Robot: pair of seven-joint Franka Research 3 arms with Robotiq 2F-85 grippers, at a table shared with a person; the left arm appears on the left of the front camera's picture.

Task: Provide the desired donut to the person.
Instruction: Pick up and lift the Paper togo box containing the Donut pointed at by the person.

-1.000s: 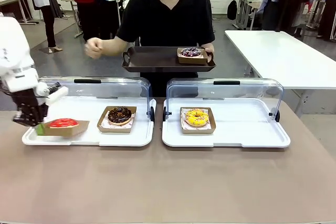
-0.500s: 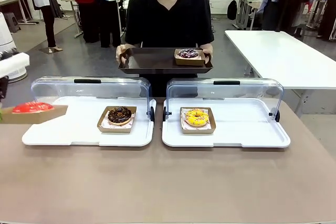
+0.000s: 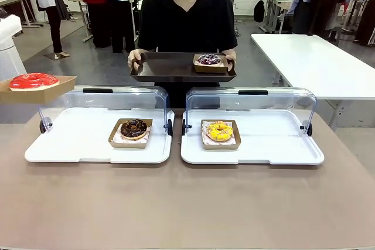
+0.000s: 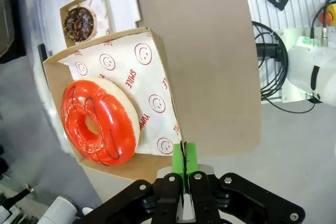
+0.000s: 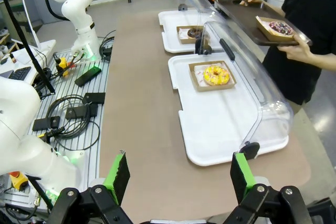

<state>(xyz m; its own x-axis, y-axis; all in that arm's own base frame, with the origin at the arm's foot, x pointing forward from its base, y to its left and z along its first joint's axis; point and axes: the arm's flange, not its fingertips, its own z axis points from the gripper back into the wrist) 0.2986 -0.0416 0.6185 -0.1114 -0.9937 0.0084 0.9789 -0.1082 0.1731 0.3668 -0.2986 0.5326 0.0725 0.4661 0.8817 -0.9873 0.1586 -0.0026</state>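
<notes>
Red-glazed donut point(image 3: 33, 80) in its carton, pinched by the left end effector point(image 4: 184, 167), now lifted clear of the display tray point(image 3: 82, 144) toward the person's serving tray point(image 3: 167, 68); right end effector point(image 5: 178, 174) open, idle.

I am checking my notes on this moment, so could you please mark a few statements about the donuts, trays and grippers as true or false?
1. The left gripper is shut on the red donut's box. True.
2. The right gripper holds the yellow donut. False: it is open and holds nothing; that donut sits in the right case.
3. The person holds a dark tray carrying one donut. True.
4. The chocolate donut is on the person's tray. False: it sits in the left case.
</notes>
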